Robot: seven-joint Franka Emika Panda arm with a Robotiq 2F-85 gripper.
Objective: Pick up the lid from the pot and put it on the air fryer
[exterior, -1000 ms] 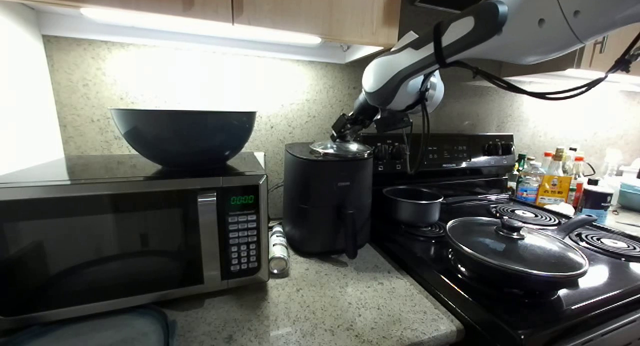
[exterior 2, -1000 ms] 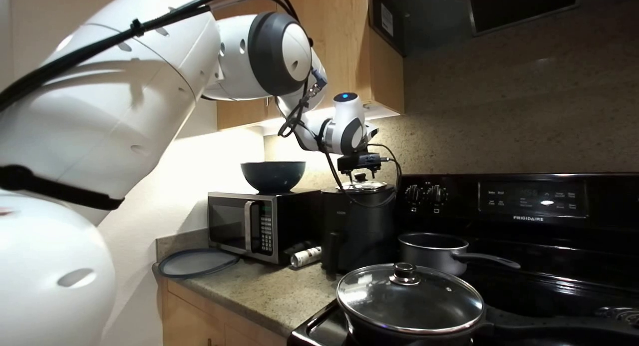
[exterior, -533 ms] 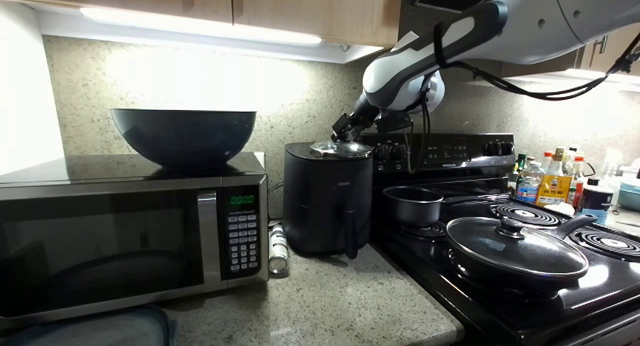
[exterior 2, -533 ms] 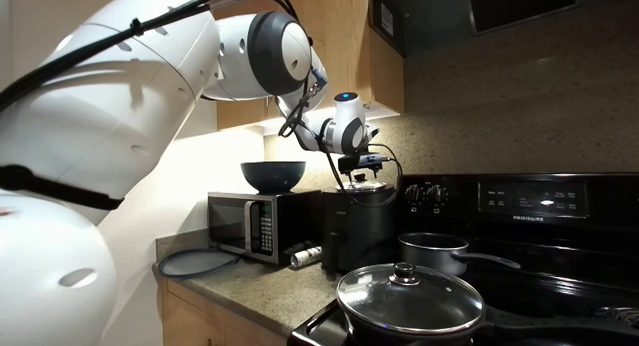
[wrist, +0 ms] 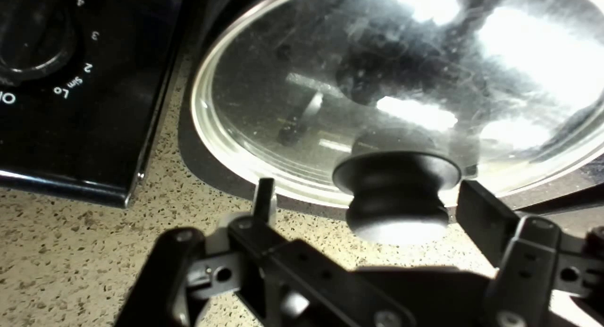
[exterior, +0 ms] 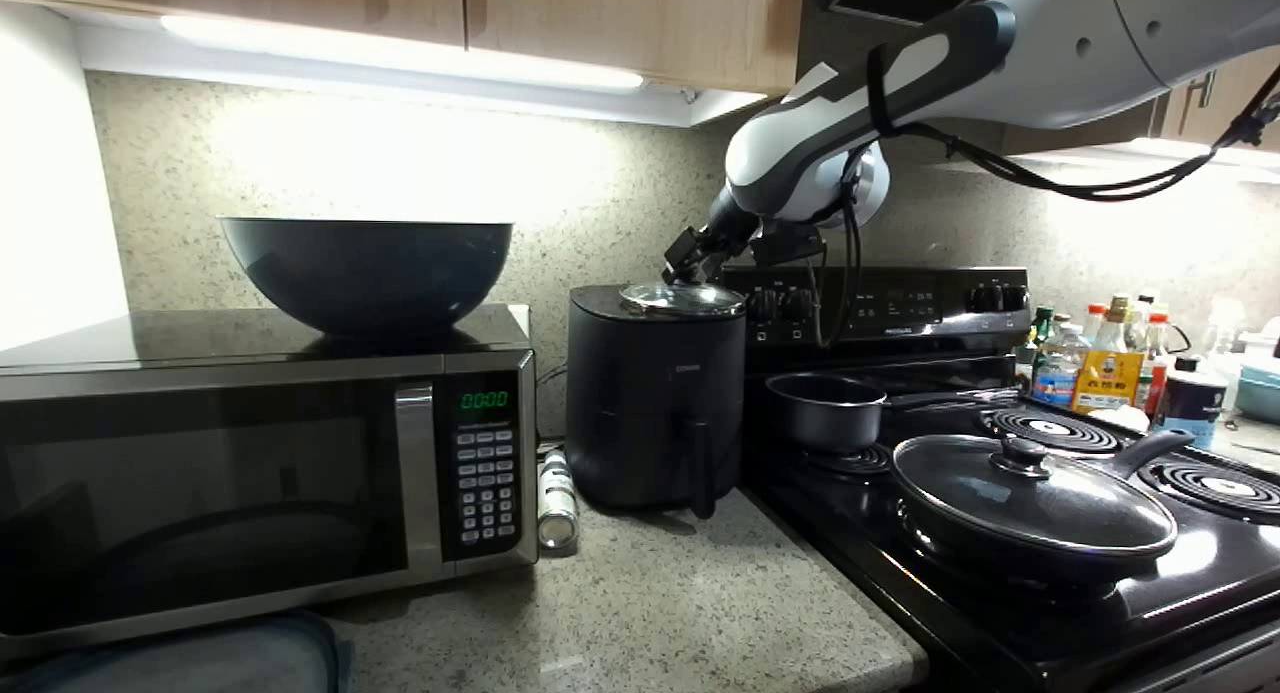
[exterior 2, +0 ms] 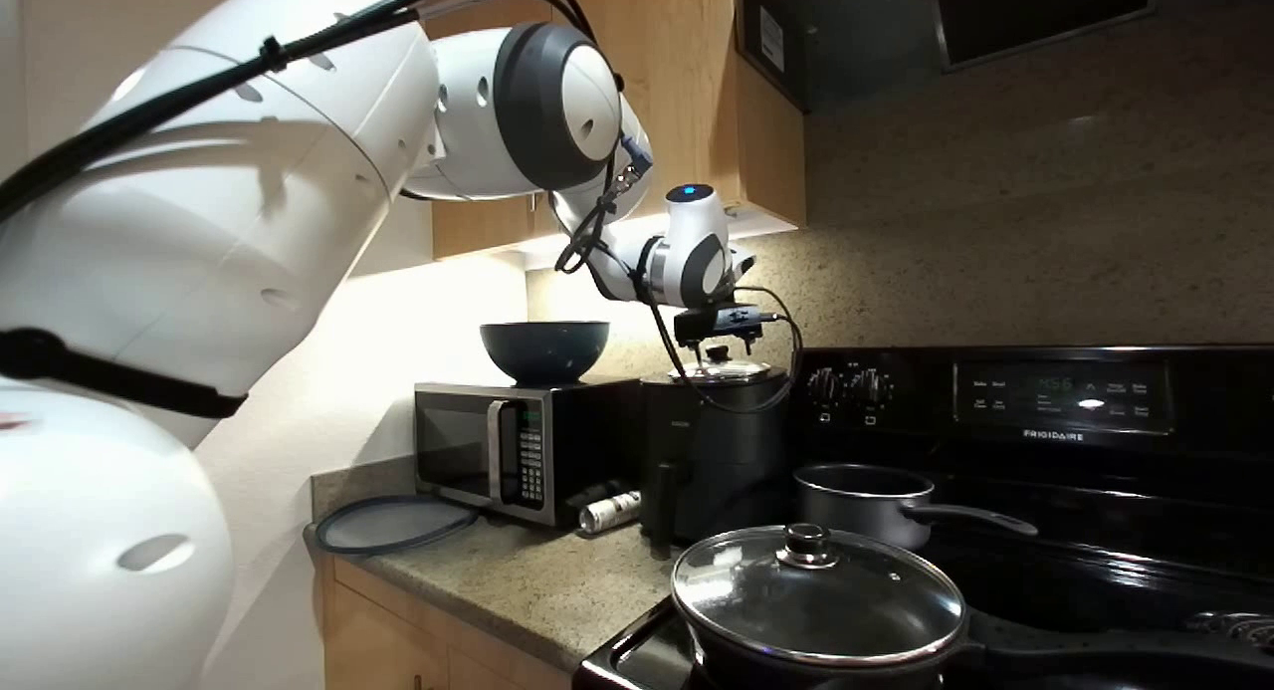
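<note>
Wrist view crops the glare-patched lid (wrist: 396, 81) at top.

The wrist view cuts off the lid (wrist: 398, 96) at top and right, the gripper (wrist: 370, 199) at bottom, a stove knob (wrist: 33, 34) at upper left. In an exterior view, the left edge crops the microwave (exterior: 220, 473).

microwave (exterior: 200, 473), air fryer (exterior: 640, 398) on counter (exterior: 690, 608)
</note>
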